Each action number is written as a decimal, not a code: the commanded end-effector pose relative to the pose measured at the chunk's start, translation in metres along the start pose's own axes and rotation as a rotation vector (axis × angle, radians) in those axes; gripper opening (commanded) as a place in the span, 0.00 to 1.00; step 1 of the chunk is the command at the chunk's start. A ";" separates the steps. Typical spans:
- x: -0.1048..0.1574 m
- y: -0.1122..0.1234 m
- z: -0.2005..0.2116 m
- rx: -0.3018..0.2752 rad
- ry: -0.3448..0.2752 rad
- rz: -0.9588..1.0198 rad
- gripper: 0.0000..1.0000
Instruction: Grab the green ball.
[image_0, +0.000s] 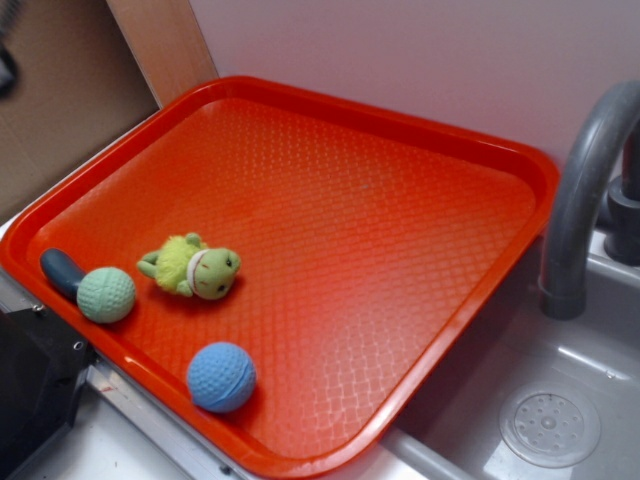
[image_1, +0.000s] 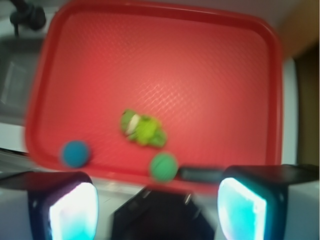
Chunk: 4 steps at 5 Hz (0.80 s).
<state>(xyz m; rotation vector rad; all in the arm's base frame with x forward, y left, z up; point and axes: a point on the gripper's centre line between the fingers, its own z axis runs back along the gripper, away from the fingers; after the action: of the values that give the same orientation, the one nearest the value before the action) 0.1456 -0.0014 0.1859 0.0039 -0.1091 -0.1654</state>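
Note:
The green ball (image_0: 106, 294) is a pale mint, dimpled ball lying on the red tray (image_0: 400, 180) near its left rim; in the blurred wrist view it (image_1: 163, 166) sits by the tray's near edge. My gripper (image_1: 157, 210) is open and empty, high above and just outside that near edge. Its two fingers (image_1: 75, 210) stand wide apart, with the ball showing between and beyond them. The gripper does not show in the exterior view.
A blue dimpled ball (image_0: 221, 377) lies near the tray's front rim. A fuzzy yellow-green plush frog (image_0: 192, 266) lies right of the green ball. A dark blue oblong object (image_0: 62, 272) touches the green ball's left side. A grey faucet (image_0: 585, 190) and sink drain (image_0: 549, 425) are at right.

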 end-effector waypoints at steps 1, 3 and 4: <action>-0.015 0.005 -0.061 -0.013 0.001 -0.096 1.00; -0.041 -0.007 -0.096 0.013 0.048 -0.125 1.00; -0.039 -0.006 -0.111 0.006 0.063 -0.130 1.00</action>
<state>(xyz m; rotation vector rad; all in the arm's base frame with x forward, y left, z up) 0.1161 -0.0013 0.0679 0.0228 -0.0364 -0.2861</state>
